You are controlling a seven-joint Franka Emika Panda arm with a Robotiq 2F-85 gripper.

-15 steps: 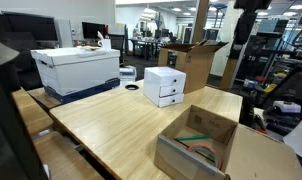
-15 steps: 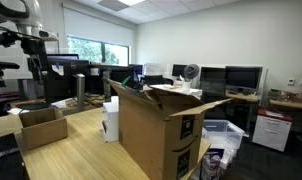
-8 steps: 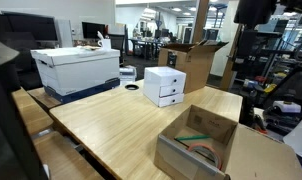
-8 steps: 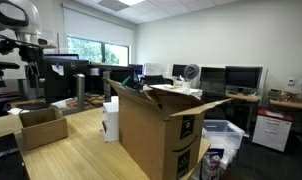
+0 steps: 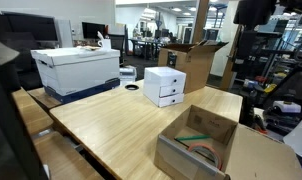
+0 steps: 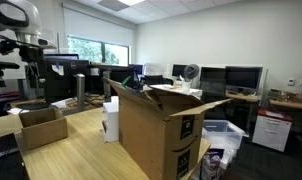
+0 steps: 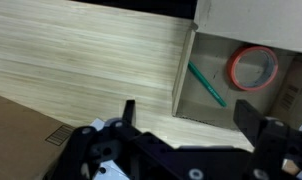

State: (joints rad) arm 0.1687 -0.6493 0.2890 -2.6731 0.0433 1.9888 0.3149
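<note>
My gripper (image 7: 187, 110) is open and empty, high above the light wooden table (image 7: 81, 55). Below it in the wrist view is a small open cardboard box (image 7: 186, 70) holding a green pen (image 7: 206, 84) and a red tape roll (image 7: 253, 67). The gripper is over the table just beside the box's near wall. In an exterior view the box (image 5: 201, 140) sits at the table's near corner, with the arm (image 5: 253, 12) well above it. In an exterior view the arm (image 6: 29, 50) hangs over the same box (image 6: 41, 126).
A white drawer unit (image 5: 165, 86) stands mid-table, beside a white storage bin with a blue base (image 5: 79, 68). A large open cardboard box (image 5: 191, 62) is at the far end and fills the foreground in an exterior view (image 6: 156, 130). Desks and monitors lie beyond.
The arm shifted slightly between one second and half a second ago. It has held still since then.
</note>
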